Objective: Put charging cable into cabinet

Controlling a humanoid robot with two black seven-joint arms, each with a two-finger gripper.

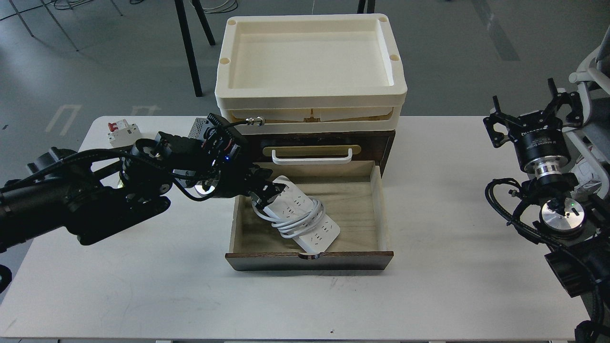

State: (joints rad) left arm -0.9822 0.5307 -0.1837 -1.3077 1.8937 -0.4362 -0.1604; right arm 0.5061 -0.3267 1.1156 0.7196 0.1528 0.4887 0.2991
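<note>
My left gripper reaches into the open drawer, fingers clamped on the upper end of the strip, which lies slantwise on the drawer floor of the cabinet. My right gripper idles spread, well apart. The strip looks rigid, light and slick; its cord, looped around the middle, could slip, so the bare end seems the safest hold.

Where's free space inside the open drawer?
The drawer has bare floor on its right half, between the charging cable and the right wall, plus a strip at front left. The back-left corner is crowded: the left gripper is there on the cable.
</note>
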